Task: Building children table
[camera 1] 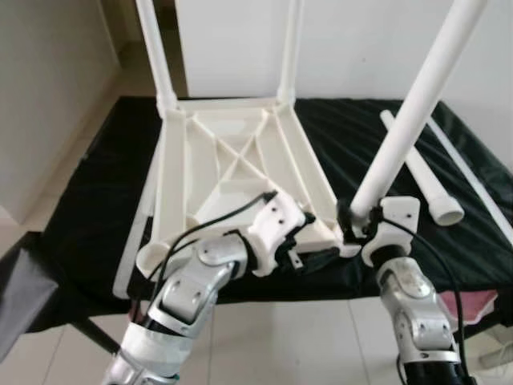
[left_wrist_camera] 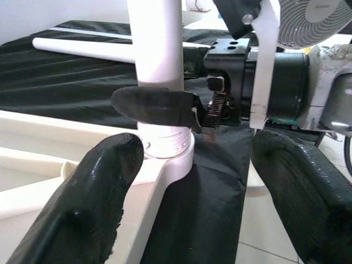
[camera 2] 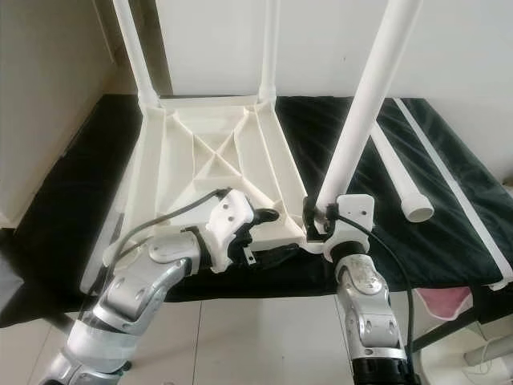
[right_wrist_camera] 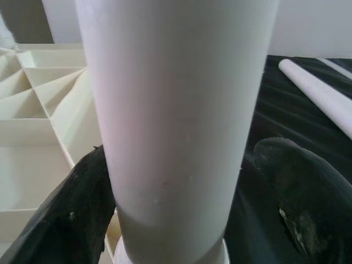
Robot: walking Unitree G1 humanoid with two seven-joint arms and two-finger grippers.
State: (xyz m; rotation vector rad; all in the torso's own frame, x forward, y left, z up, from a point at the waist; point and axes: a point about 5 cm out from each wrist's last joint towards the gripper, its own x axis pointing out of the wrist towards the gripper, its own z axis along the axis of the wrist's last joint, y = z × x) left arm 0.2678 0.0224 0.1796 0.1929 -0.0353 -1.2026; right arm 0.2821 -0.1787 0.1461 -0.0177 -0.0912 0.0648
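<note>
White plastic children's table (camera 1: 232, 160) lies upside down on a black-draped tabletop (camera 1: 96, 208), two legs already standing at its far corners. At the near right corner, the right end effector (camera 1: 358, 227) is open around a white table leg (camera 1: 405, 120), upright with its threaded base seated in the corner socket. The left end effector (camera 1: 300, 245) hovers just beside that corner, fingers (left_wrist_camera: 93, 187) spread apart, one resting against the table's edge. A spare leg (camera 1: 425, 172) lies on the cloth to the right
</note>
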